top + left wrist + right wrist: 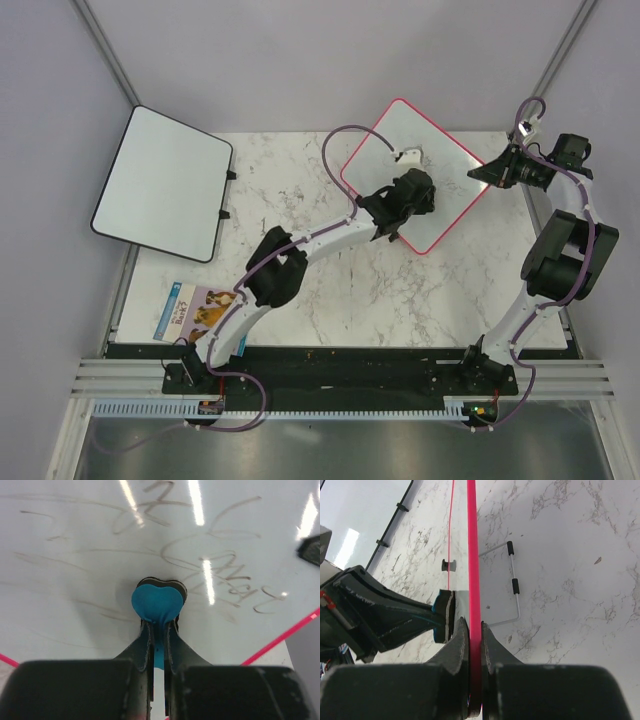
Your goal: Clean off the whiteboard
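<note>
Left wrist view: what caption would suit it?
Left gripper holds a blue heart-shaped eraser to the scribbled pink-framed whiteboard.

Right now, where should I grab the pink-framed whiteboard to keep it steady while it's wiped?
Pinch the whiteboard by its thin pink frame at the right end, coming from the right, as the right claw does. The wire stand props it off the table, and the writing face is left free.

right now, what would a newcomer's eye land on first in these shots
The pink-framed whiteboard stands out at the far side of the table, right of centre, covered in faint grey scribbles. The left gripper is shut on a blue heart-shaped eraser against its face, while the right gripper clamps its pink edge.
</note>
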Action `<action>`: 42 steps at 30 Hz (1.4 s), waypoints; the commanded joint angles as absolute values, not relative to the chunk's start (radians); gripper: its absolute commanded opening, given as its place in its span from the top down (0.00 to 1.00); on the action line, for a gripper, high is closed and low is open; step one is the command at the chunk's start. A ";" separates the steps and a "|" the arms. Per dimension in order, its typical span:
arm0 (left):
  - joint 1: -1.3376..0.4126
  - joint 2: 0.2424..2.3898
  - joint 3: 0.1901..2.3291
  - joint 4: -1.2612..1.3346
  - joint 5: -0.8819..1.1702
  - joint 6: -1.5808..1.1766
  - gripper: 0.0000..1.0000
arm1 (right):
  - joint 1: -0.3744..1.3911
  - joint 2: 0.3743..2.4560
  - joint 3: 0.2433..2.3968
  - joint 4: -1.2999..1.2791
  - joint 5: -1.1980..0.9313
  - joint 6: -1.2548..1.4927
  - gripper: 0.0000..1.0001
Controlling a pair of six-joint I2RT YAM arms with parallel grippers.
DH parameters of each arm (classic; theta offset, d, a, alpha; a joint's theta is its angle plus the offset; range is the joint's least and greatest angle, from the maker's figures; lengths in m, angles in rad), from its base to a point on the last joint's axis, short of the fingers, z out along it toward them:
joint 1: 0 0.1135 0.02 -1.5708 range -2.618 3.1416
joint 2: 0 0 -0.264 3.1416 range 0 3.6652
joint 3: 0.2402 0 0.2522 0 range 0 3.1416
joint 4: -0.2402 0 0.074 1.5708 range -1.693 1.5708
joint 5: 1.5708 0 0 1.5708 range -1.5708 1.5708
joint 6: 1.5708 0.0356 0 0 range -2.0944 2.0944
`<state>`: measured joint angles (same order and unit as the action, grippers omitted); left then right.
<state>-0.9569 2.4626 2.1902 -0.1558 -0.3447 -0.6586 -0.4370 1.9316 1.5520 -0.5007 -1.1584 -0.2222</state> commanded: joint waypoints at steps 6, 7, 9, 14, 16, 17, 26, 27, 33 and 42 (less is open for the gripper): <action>-0.775 2.431 2.020 -0.275 -0.564 -0.899 0.98 | -0.336 1.968 1.471 -0.598 -1.124 -0.538 1.00; -0.776 2.440 2.026 -0.273 -0.569 -0.902 0.98 | -0.336 1.967 1.471 -0.600 -1.123 -0.543 1.00; -0.785 2.456 2.055 -0.273 -0.522 -0.900 0.98 | -0.337 1.967 1.473 -0.607 -1.118 -0.548 1.00; -0.897 2.514 2.153 -0.216 -0.437 -0.743 0.98 | -0.337 1.970 1.477 -0.615 -1.114 -0.552 1.00; -0.940 2.517 2.164 -0.168 -0.410 -0.660 0.98 | -0.336 1.973 1.483 -0.623 -1.112 -0.560 1.00; -0.984 2.516 2.167 -0.157 -0.382 -0.638 0.98 | -0.336 1.971 1.485 -0.626 -1.111 -0.561 1.00; -1.147 2.525 2.201 -0.130 -0.346 -0.557 0.98 | -0.334 1.977 1.488 -0.627 -1.111 -0.560 1.00; -1.146 2.529 2.200 -0.133 -0.374 -0.561 0.98 | -0.336 1.979 1.486 -0.627 -1.111 -0.558 1.00; -1.042 2.539 2.209 -0.175 -0.446 -0.624 0.98 | -0.334 1.976 1.486 -0.629 -1.112 -0.557 1.00; -0.897 2.312 1.887 -0.005 -0.445 -0.589 0.98 | -0.334 1.977 1.489 -0.630 -1.109 -0.555 1.00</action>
